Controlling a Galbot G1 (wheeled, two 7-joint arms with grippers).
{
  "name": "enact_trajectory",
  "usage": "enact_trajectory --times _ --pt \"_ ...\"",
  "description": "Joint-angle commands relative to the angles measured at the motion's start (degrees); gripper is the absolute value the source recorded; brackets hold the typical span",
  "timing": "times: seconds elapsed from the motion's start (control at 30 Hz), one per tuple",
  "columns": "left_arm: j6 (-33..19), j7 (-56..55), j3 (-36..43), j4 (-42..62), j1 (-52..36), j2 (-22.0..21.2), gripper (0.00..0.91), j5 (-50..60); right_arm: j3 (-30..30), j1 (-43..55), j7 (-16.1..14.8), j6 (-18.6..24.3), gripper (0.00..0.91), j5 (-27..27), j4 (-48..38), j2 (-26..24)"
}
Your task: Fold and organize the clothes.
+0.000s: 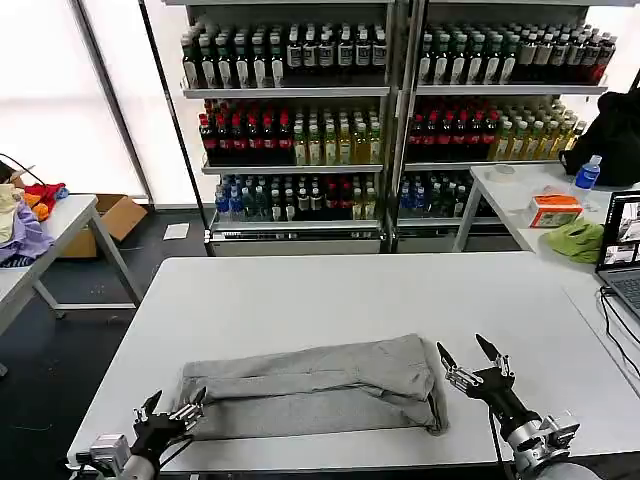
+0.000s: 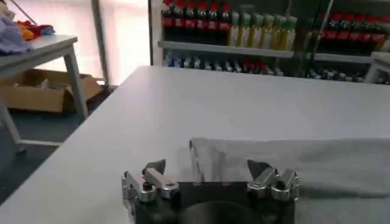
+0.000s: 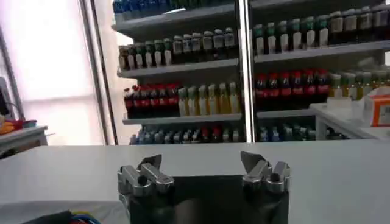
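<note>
A: Where is the grey shirt [image 1: 315,385] found?

B: It is laid as a long folded band near the front of the table [image 1: 330,290].

A: And the fingers?

B: The left gripper [image 1: 172,409] is spread, empty, at the band's left end; the right gripper [image 1: 470,362] is spread, empty, just beside the right end.

A: The step?

B: A pull to the left is judged next; only the left end must be pinched first.

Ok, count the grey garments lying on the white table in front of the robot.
1. A grey garment, folded into a long strip, lies near the table's front edge, between the open left gripper and open right gripper. Another could be folded inside.
</note>
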Motion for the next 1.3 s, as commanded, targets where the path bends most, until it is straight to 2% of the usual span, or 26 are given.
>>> enact_trajectory --times 0.03,0.1,0.17,0.53,0.7,0.87,1.0,1.17,1.3 --pt "-2.3 -3.2 5.0 4.8 -1.4 -7.6 0.494 5.9 0.4 -0.9 -0.3 2.8 0.907 -1.2 -1.5 0.7" --pt "-2.6 -3.5 5.2 5.5 -1.7 -7.8 0.131 6.0 0.2 -1.2 -0.4 2.8 0.907 -1.1 -1.2 0.6" --pt "-2.9 -3.5 4.9 6.8 -1.9 -7.9 0.010 6.4 0.1 -1.7 -0.5 2.8 0.907 -0.7 -0.5 0.4" --pt "-5.9 -2.3 7.0 5.0 -0.8 -8.6 0.010 6.3 -0.8 -1.9 -0.2 1.6 0.907 0.4 1.3 -0.1" --pt "-7.7 -2.1 6.2 4.8 -1.7 -7.5 0.010 5.8 -0.8 -1.8 -0.2 1.0 0.907 1.1 2.1 -0.3" --pt "-8.2 -0.2 2.9 1.5 -0.7 -3.0 0.010 2.4 -1.0 -2.0 -0.2 0.9 0.907 1.8 2.4 -1.3" --pt "-8.1 2.0 -4.0 -0.9 0.5 1.7 0.010 -1.7 -0.8 -2.2 -0.2 1.0 0.907 2.9 2.4 -1.6" --pt "-5.9 6.2 -18.1 1.8 0.3 10.2 0.010 -9.7 -1.4 -2.1 -0.1 1.1 0.907 3.0 2.1 -1.6" --pt "-4.7 10.0 -24.6 5.2 2.0 18.5 0.010 -13.2 -1.9 -2.1 0.2 1.1 0.907 2.8 2.6 -1.5"
